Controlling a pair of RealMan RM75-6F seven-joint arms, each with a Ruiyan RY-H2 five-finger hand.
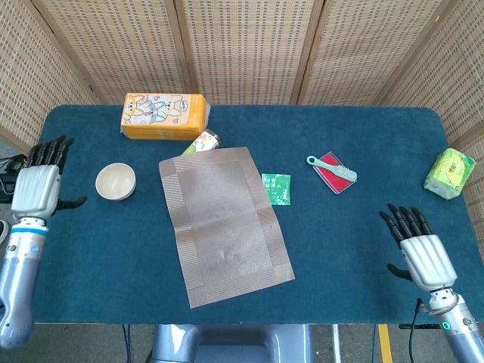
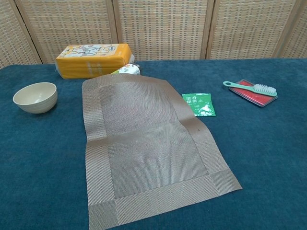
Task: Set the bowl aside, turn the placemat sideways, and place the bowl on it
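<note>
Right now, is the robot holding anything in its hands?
No, nothing. The left hand and the right hand are both open and apart from the woven grey-brown placemat and the small cream bowl.

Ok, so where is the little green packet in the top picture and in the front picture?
Head view: the green packet lies flat on the blue table, just right of the placemat.
Chest view: same packet, right of the placemat's far end.
Shared landmark: the brush on the red tray, farther right in both.
</note>
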